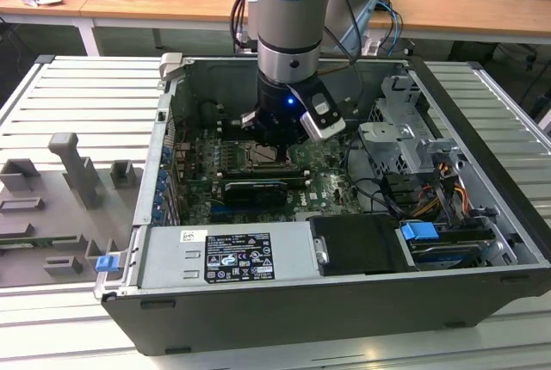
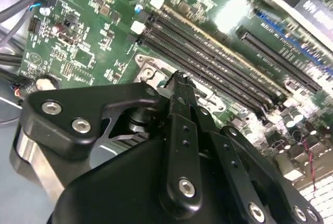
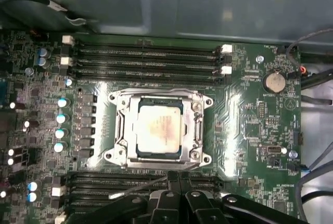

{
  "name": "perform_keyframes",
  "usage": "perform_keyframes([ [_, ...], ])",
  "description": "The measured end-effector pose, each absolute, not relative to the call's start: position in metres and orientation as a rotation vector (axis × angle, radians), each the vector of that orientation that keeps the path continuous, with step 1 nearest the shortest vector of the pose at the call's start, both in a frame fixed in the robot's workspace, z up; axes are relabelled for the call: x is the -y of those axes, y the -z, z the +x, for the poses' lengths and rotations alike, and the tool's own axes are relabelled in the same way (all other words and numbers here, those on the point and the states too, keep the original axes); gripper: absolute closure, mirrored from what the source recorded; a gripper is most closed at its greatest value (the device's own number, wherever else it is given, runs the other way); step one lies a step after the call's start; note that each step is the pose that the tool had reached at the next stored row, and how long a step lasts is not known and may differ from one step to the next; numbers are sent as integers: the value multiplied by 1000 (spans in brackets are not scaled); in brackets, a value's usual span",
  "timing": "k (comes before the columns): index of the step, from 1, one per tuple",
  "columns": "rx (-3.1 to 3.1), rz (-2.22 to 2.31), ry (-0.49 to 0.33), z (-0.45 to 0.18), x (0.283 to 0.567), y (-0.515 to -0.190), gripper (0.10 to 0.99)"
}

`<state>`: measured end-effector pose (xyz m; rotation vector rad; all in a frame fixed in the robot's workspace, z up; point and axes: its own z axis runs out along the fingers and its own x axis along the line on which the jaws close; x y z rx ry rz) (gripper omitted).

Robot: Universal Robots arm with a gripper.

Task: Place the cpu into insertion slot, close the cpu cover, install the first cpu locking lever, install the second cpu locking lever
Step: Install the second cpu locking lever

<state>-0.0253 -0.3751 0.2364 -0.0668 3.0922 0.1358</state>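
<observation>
Squarely seated, silvery square cpu (image 3: 158,130)

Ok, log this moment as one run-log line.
cpu: in insertion slot | cpu cover: down | gripper: over socket edge

In the exterior view the arm's hand (image 1: 277,132) hides part of the insertion slot (image 1: 274,153), while in the first wrist view the picture's edge cuts off its fingers (image 3: 174,203).

even room light on my case (image 1: 284,318); glare blooms on the board (image 2: 229,18), far corner blurred, my end effector (image 2: 179,86) dark.
</observation>
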Motion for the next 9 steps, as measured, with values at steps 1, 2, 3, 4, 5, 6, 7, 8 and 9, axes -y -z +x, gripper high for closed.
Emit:
perform_keyframes([
  [1, -3092, -66, -143, -27, 378, -236, 980],
  [2, -3091, -66, -152, -29, 379, -236, 980],
  [3, -3091, -66, -160, -30, 380, -236, 980],
  [4, -3089, -66, -182, -36, 381, -236, 980],
  [5, -3089, -65, -190, -38, 381, -236, 980],
  [6, -3088, -65, -198, -41, 382, -236, 980],
  [7, -3088, -66, -204, -46, 382, -235, 980],
  [8, -3087, -66, -208, -50, 382, -234, 980],
  [9, -3087, -65, -209, -52, 382, -232, 980],
])
